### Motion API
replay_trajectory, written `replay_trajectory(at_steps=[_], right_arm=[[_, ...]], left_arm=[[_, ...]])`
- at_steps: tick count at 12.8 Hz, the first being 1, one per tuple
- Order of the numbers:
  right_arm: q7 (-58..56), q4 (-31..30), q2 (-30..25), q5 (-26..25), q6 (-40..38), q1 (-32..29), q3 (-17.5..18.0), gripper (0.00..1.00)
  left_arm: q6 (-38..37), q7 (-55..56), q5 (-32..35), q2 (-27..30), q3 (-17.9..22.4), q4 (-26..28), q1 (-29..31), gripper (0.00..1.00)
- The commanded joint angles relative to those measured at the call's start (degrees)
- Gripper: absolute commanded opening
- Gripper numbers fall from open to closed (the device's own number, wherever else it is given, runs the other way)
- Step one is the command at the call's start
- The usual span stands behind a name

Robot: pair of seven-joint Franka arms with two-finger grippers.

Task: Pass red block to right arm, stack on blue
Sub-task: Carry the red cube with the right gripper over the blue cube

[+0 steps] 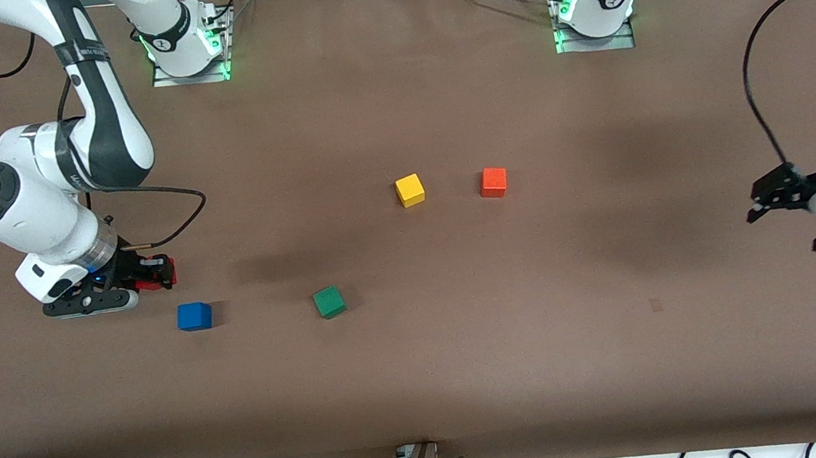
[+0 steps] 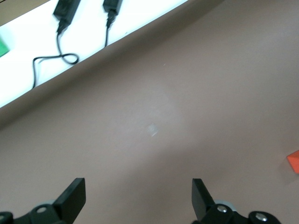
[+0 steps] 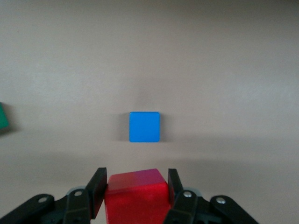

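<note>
The red block (image 3: pixel 136 196) is clamped between the two black fingers of my right gripper (image 3: pixel 136 186), which is shut on it. In the front view this gripper (image 1: pixel 152 277) hangs well above the table at the right arm's end, and the red block (image 1: pixel 151 281) shows only partly between its fingers. The blue cube (image 1: pixel 193 316) rests on the table below it, apart from the block; in the right wrist view the blue cube (image 3: pixel 144 126) lies a little ahead of the held block. My left gripper (image 1: pixel 788 226) moves open and empty over the left arm's end, over bare table (image 2: pixel 138 189).
A green cube (image 1: pixel 329 302) sits beside the blue one, toward the middle. A yellow cube (image 1: pixel 410 189) and an orange cube (image 1: pixel 493 181) lie mid-table, farther from the front camera. Cables and plugs (image 2: pixel 63 14) run along the table's edge.
</note>
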State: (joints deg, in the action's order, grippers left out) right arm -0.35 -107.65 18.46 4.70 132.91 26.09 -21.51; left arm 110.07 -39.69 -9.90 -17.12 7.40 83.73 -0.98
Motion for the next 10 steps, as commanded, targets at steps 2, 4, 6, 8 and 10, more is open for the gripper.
replay_trajectory(at_steps=[2, 4, 6, 8, 10], right_arm=[[0.1, -0.6, 1.9, -2.8, 5.4, 0.5, -0.1, 0.1], [0.3, -0.3, 4.1, -2.6, 8.7, 0.5, 0.0, 0.1], [0.3, 1.2, 6.5, -2.2, 10.3, 0.4, 0.1, 0.1], [0.3, 3.4, 8.5, -2.0, 10.2, -0.1, 0.1, 0.1], [0.5, 4.3, 10.1, -1.8, 10.3, -0.2, 0.1, 0.1]], left_arm=[[-5.8, 16.3, 4.4, 7.4, -0.4, 3.7, 0.5, 1.0], [-12.9, 31.0, 4.4, 8.2, -0.4, 3.3, 0.8, 1.0], [-16.5, 36.2, 4.4, 8.1, -0.7, 2.9, 1.6, 1.0], [-17.0, 36.6, 4.0, 7.8, -0.8, 2.9, 1.9, 1.0], [-20.0, 36.8, 4.6, 8.0, -0.8, 3.0, 1.2, 1.0]])
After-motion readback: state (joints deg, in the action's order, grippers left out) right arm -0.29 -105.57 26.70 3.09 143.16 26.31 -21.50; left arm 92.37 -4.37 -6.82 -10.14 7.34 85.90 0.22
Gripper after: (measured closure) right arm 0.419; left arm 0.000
